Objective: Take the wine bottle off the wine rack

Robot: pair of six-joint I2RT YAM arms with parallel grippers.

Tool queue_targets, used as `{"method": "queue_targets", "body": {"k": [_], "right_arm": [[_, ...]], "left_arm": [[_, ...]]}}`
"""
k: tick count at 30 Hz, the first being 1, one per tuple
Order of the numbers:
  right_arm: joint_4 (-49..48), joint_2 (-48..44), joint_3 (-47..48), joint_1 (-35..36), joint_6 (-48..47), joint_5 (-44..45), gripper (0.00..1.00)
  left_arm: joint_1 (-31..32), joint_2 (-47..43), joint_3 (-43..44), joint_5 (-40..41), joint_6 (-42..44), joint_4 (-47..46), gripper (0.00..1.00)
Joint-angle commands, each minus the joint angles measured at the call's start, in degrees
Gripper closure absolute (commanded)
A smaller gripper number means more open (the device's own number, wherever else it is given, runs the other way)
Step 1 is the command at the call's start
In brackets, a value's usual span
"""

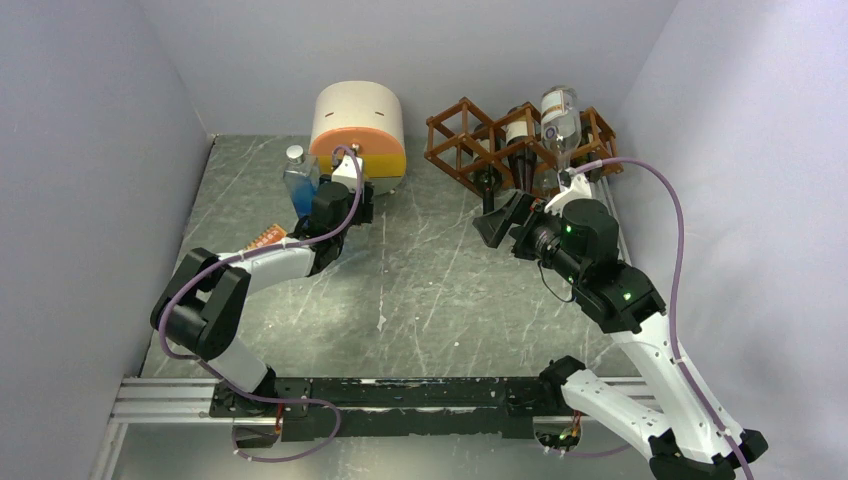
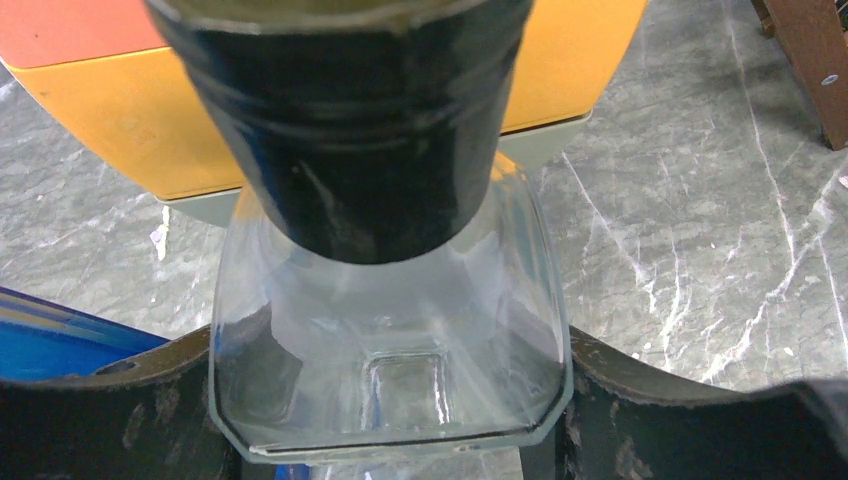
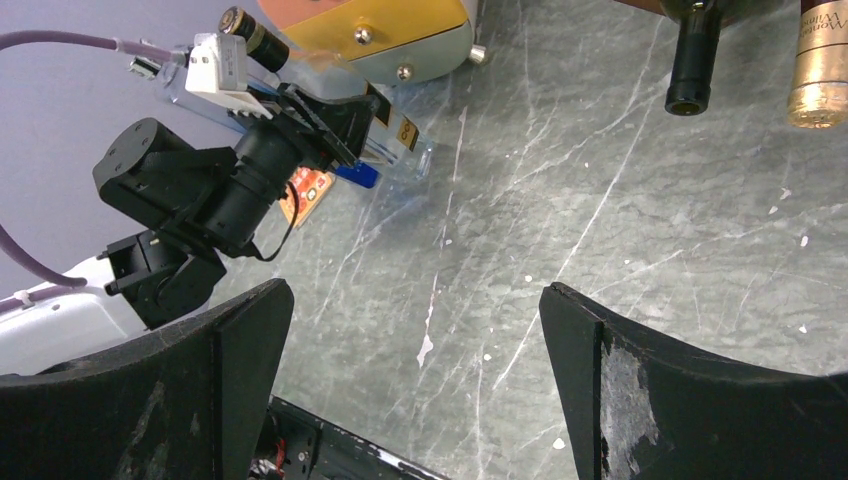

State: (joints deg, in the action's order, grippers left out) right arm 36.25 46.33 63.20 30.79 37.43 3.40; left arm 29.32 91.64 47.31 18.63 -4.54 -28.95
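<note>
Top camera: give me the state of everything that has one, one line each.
Left claw: shut on the clear square bottle.
Right claw: open, empty.
Clear square bottle: gripped, cap on.
Wine rack: standing, bottles inside.
Dark wine bottle: racked, neck pointing outward.
Round clear bottle: tilted in the rack's top.
Blue bottle: upright, capped.
Drawer box: drawers look shut.

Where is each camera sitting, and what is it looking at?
Top external: above and behind, looking down at table, left arm, right arm, wine rack.
Left wrist: on the left arm, facing left tool gripping a clear bottle.
Right wrist: on the right arm, facing the left arm past its open right tool.
Shared: all three show the drawer box.
</note>
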Motion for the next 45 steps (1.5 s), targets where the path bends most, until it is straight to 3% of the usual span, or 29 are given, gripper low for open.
{"method": "queue_targets", "body": {"k": [1, 11, 30, 35, 41, 45], "right_arm": [[-1.24, -0.45, 0.28, 0.2, -0.02, 0.25, 0.0], [-1.51, -0.16, 0.33, 0.15, 0.19, 0.12, 0.0], [-0.15, 1.32, 1.48, 0.15, -1.26, 2.39, 0.0], [0.39, 2.63, 1.58, 0.15, -2.61, 4.47, 0.0], [0.91, 5.17, 2.52, 0.14, -5.06, 7.98, 0.0], [1.04, 7.13, 3.42, 0.11, -6.89, 10.48, 0.0]], "left_arm": [[-0.06, -2.91, 0.79, -0.53, -0.49, -8.28, 0.34], [0.63, -5.4, -0.12, 1.59, -0.17, -8.84, 0.08], [3.7, -15.33, -0.57, 1.87, 2.11, -5.74, 0.07], [3.78, -20.25, 0.02, -1.0, 1.64, -0.74, 0.04], [3.92, -23.3, 6.87, -2.55, -1.55, 12.07, 0.02], [3.97, -26.38, 7.63, -4.77, -2.16, 14.05, 0.02]]}}
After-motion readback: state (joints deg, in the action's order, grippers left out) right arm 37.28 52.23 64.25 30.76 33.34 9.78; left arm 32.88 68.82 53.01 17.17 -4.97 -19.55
